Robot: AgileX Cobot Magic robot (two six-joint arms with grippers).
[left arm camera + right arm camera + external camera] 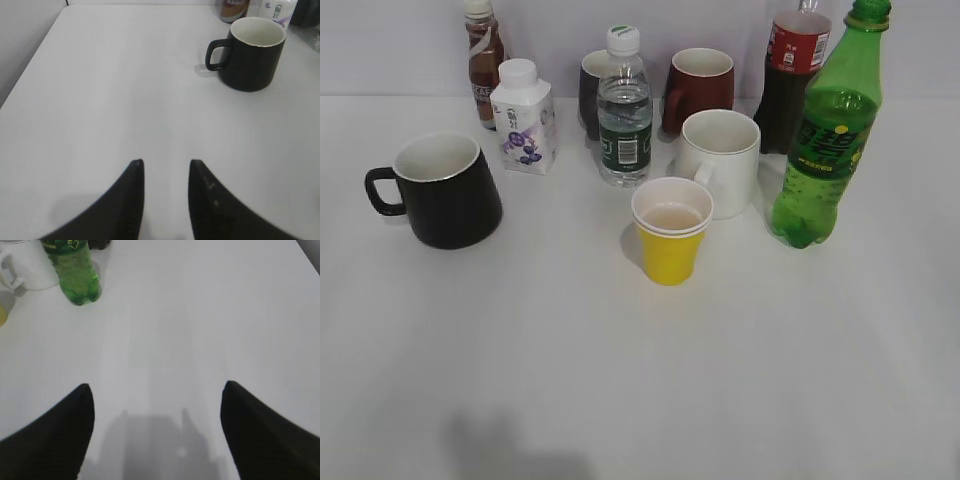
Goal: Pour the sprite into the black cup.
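A: Where's the sprite [828,130]?
B: Upright at the table's [640,380] right rear, cap on, beside the white mug [722,160]. The black cup [440,188] stands far left, handle outward.
A: And the claws?
B: Right gripper [156,390] spread wide over bare table, grasping nothing. Left gripper [166,170] has a narrow gap, empty too, well short of the cup.
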